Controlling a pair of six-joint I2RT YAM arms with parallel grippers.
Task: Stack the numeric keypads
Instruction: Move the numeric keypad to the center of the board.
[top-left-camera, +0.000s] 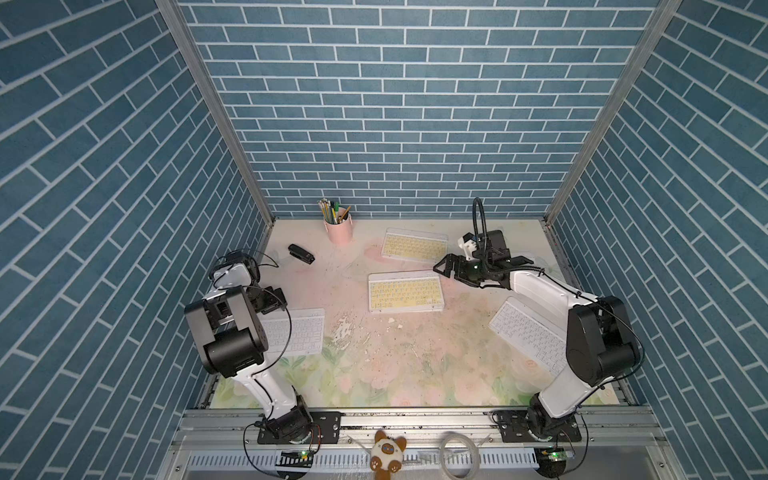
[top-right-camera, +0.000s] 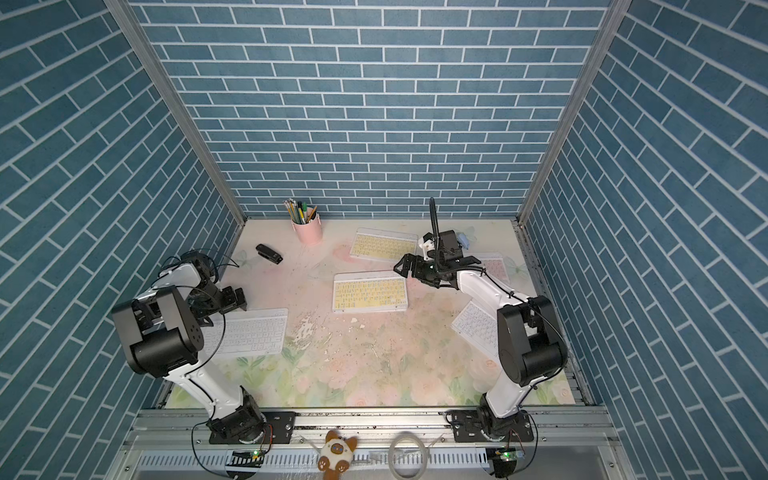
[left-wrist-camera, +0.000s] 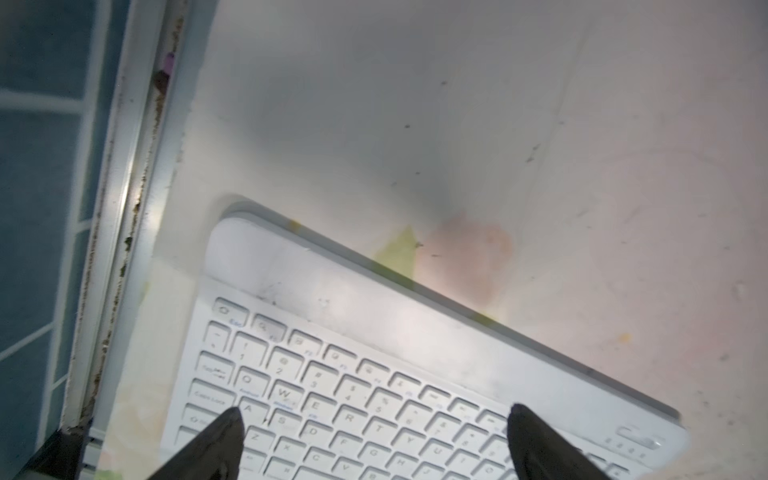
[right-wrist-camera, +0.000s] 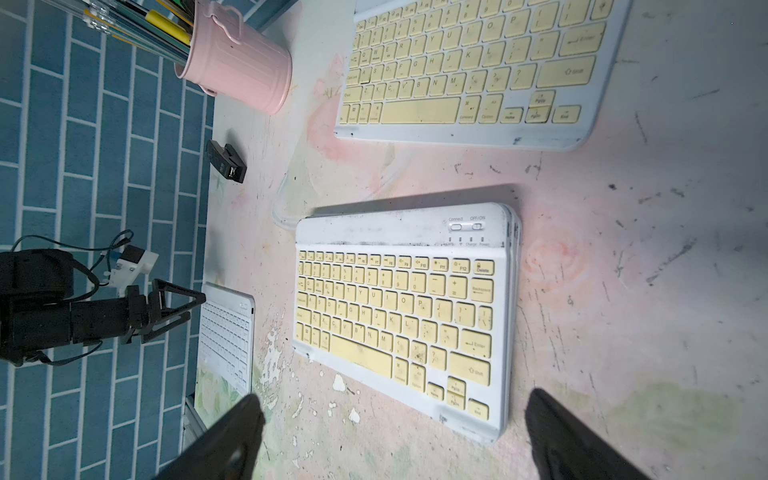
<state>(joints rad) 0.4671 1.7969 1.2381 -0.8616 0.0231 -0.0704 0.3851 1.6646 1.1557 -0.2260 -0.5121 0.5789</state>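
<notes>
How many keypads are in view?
5: back yellow keypad, centre yellow keypad, left white keypad, right white keypad, pink keypad partly behind the right arm. Others may be hidden.

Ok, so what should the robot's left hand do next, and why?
Probably lower the left gripper and close it on the white keypad beneath it. Its jaws stand open and empty right over that keypad, which lies flat by itself, apart from the middle yellow keypad where it could be stacked.
</notes>
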